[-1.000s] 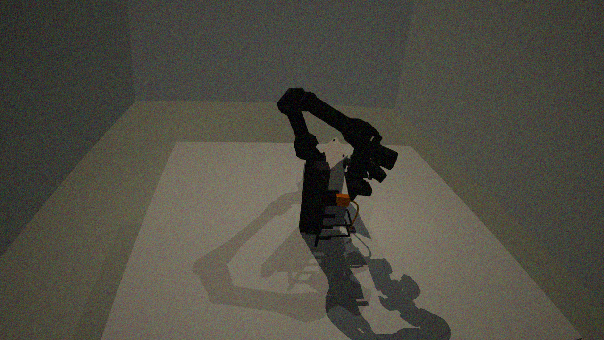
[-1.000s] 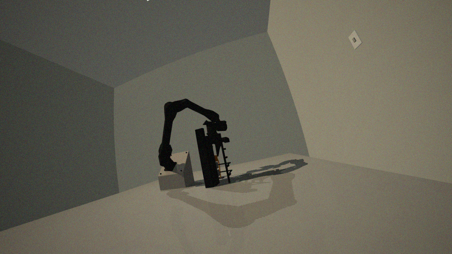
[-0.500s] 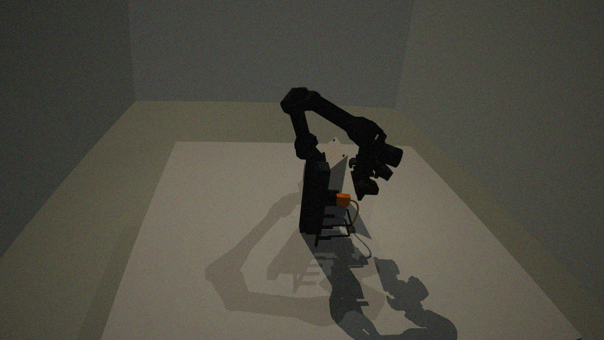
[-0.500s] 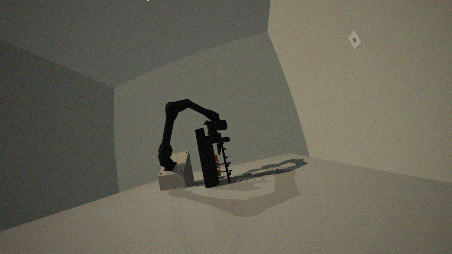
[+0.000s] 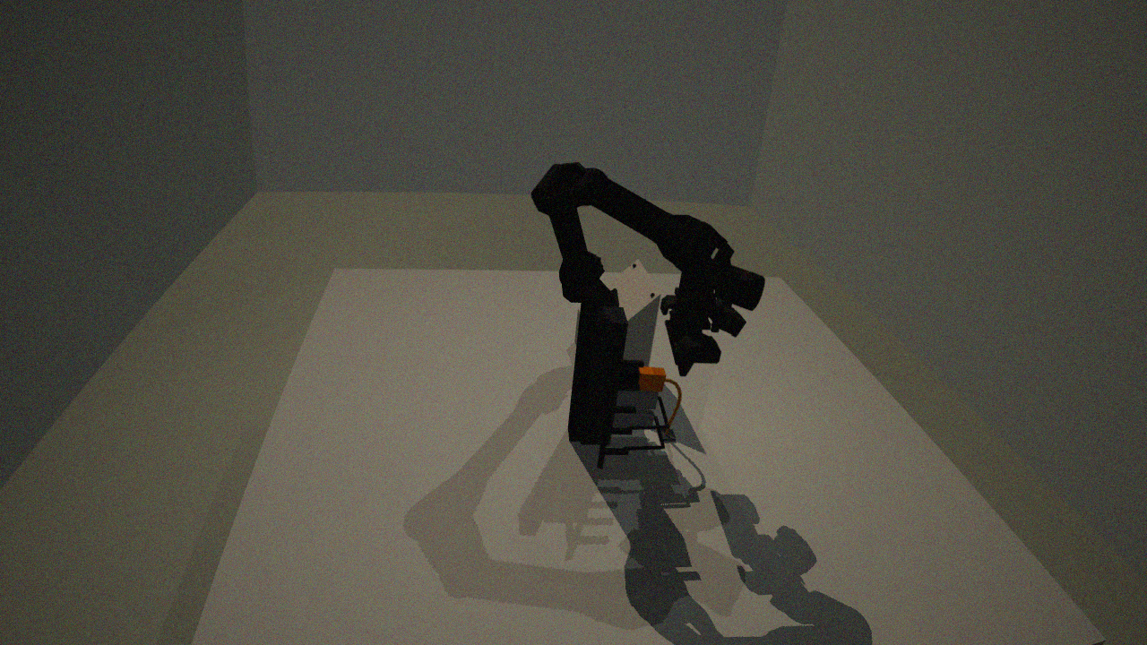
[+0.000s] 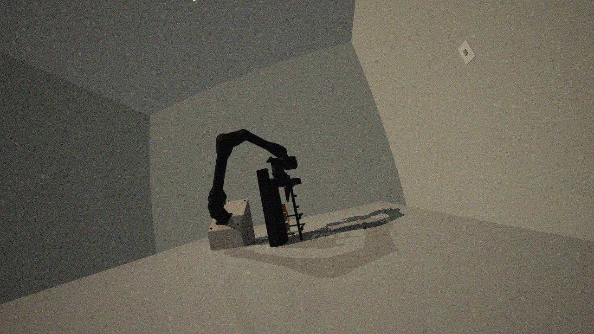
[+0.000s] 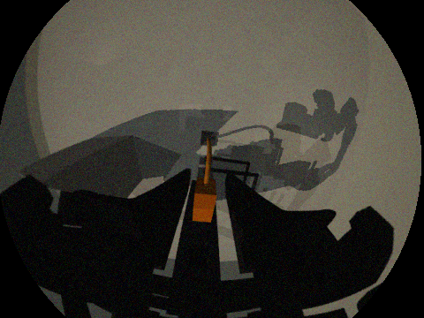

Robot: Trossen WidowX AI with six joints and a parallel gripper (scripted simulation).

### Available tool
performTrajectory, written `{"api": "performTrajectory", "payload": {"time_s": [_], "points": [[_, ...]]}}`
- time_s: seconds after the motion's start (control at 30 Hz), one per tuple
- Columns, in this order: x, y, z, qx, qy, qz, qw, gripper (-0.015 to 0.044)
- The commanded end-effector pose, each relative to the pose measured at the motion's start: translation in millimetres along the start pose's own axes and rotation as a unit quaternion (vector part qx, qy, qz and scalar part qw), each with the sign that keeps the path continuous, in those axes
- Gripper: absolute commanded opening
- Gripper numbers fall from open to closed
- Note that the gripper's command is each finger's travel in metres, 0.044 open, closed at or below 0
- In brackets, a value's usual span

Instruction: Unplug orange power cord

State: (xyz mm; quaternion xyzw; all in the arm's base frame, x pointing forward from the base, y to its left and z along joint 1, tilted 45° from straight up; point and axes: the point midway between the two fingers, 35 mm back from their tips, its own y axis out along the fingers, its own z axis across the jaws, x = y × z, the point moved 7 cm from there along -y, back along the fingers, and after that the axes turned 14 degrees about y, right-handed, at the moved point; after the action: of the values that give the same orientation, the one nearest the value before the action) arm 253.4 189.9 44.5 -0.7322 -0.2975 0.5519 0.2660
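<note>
The orange plug (image 5: pixel 651 379) (image 6: pixel 284 207) (image 7: pixel 204 208) is beside a tall black upright body (image 5: pixel 597 373) (image 6: pixel 272 207). The power strip is too dark to tell from this body, and I cannot see whether the plug is seated. Its orange cord (image 5: pixel 679 395) (image 7: pixel 208 161) curves down to a small dark block (image 5: pixel 668 434) (image 7: pixel 209 137). My gripper (image 5: pixel 683 368) (image 6: pixel 287 199) (image 7: pixel 208 175) is open and points down. In the wrist view the plug shows between the fingers, with a gap on each side. In the top view the visible fingertip is slightly above and right of the plug.
A thin black frame (image 5: pixel 637 448) (image 7: pixel 234 161) with crossbars stands close beside the plug and cord. The pale wedge-shaped arm base (image 5: pixel 633 284) (image 6: pixel 226 240) is behind the black body. Arm shadows cross the pale table (image 5: pixel 384 360) (image 6: pixel 186 290).
</note>
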Motion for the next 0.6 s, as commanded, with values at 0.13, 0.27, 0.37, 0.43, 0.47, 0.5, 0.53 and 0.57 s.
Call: {"api": "performTrajectory", "payload": {"time_s": [0.13,0.27,0.37,0.43,0.47,0.5,0.53,0.57], "points": [[-13.1,-0.5,-3.9,-0.001,0.0,0.001,1.0,0.016],[-19.5,-0.5,-5.4,-0.001,0.0,0.001,1.0,0.016],[-24.3,-0.4,-6.4,-0.001,0.0,0.001,1.0,0.016],[-27.5,-0.4,-7.0,-0.001,0.0,0.001,1.0,0.016],[-29.1,-0.3,-7.3,-0.001,0.0,0.001,1.0,0.016],[-30.7,-0.3,-7.6,-0.001,0.0,0.002,1.0,0.016],[-32.3,-0.3,-7.9,-0.001,0.0,0.002,1.0,0.016],[-33.9,-0.2,-8.2,-0.001,0.0,0.002,1.0,0.016]]}}
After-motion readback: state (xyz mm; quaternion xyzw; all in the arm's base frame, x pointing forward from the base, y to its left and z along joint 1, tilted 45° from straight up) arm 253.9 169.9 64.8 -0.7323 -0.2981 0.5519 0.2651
